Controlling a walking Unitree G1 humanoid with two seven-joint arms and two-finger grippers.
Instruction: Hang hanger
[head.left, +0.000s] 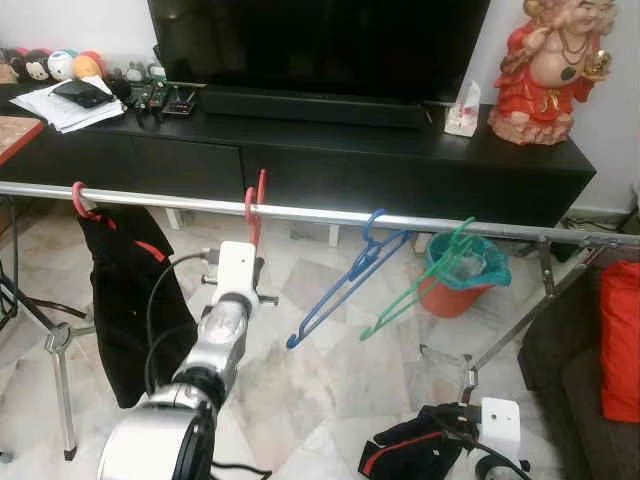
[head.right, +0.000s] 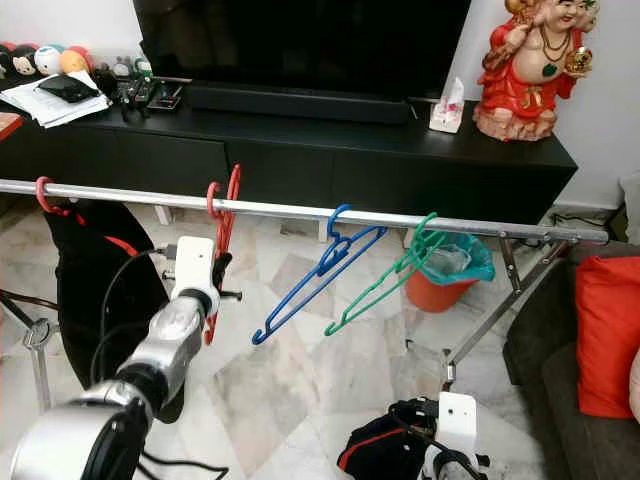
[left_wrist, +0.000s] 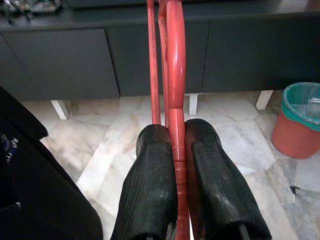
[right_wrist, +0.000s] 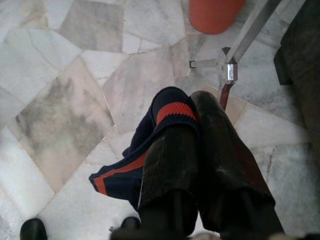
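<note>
A red hanger (head.left: 254, 208) has its hook over the silver rail (head.left: 320, 214), and my left gripper (left_wrist: 174, 150) is shut on its body just below the rail. In the left wrist view both black fingers (left_wrist: 150, 185) pinch the red plastic. My right gripper (right_wrist: 192, 130) hangs low near the floor, shut on a dark garment with red stripes (right_wrist: 130, 170), seen also in the left eye view as a dark bundle (head.left: 405, 452). A blue hanger (head.left: 345, 280) and a green hanger (head.left: 420, 285) hang tilted further right on the rail.
A black garment on a red hanger (head.left: 125, 290) hangs at the rail's left end. Behind the rail stands a black TV cabinet (head.left: 400, 170) with a TV, a red figurine (head.left: 545, 70) and a tissue box. An orange bin (head.left: 460, 275) and a dark sofa (head.left: 590, 370) are at right.
</note>
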